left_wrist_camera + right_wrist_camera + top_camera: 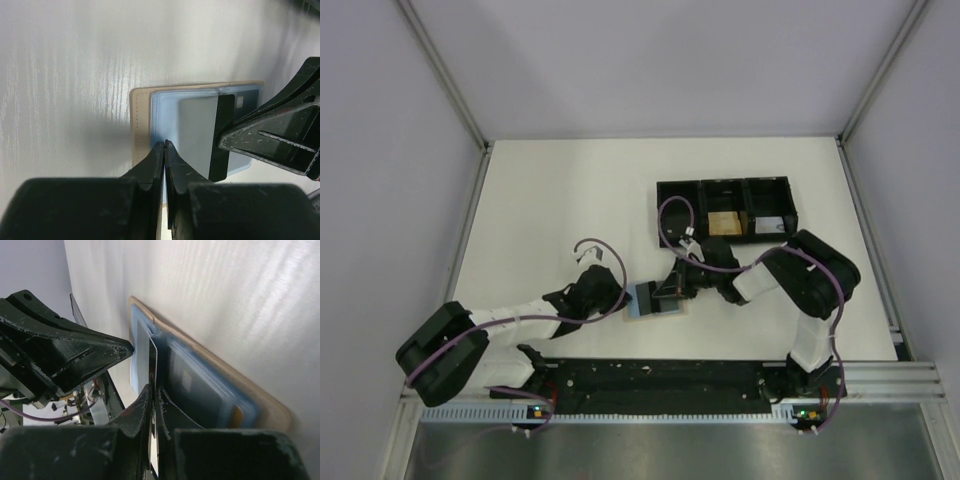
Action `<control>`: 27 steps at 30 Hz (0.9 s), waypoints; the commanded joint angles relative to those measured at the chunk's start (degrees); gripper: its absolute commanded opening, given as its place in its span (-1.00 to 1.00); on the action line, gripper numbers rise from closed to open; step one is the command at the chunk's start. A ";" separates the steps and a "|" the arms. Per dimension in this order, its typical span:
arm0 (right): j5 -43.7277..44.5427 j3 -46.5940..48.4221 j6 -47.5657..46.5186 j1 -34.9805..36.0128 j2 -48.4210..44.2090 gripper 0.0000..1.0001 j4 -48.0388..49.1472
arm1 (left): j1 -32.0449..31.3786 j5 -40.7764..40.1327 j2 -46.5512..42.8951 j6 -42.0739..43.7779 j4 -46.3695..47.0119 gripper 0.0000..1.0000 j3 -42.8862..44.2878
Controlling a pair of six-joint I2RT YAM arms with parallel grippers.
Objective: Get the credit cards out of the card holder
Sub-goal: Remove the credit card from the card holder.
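Three pale lilac walls (650,60) box in the white table (560,190); in the wrist views we see a faint grain and soft glare on its matte top. Metal rails run up the corners and along the bottom edge. The left arm (520,322) and right arm (800,280) reach from the bottom of the top view and meet just below centre. Right of centre and a little above it sits a black tray (720,183), with a tan block (724,222) in its middle compartment. The holder (645,300) lies open and flat on the table just below centre, well apart from the tray. The left gripper (164,146) is pinched to a sliver on the holder's near edge, at its blue panel. The right gripper (152,392) is clamped on the edge of a grey card (197,127) with a black stripe, which lies across the holder's middle. We make out a second card (192,385) tucked in the other pocket.
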 commanded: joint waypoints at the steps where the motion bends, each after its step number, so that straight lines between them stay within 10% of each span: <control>1: -0.22 -3.52 -2.11 -3.69 -3.84 -1.00 1.28 | 0.85 1.08 0.14 0.24 -1.68 -0.88 -1.51; 15: -1.28 -9.06 -4.57 -9.24 -15.96 -1.00 -3.90 | 0.85 -0.23 -6.09 2.96 -3.35 -0.78 -1.42; 27: -5.14 -10.91 0.51 -9.24 -25.02 -1.00 -0.23 | 0.85 3.28 -22.44 22.29 0.86 0.78 -0.89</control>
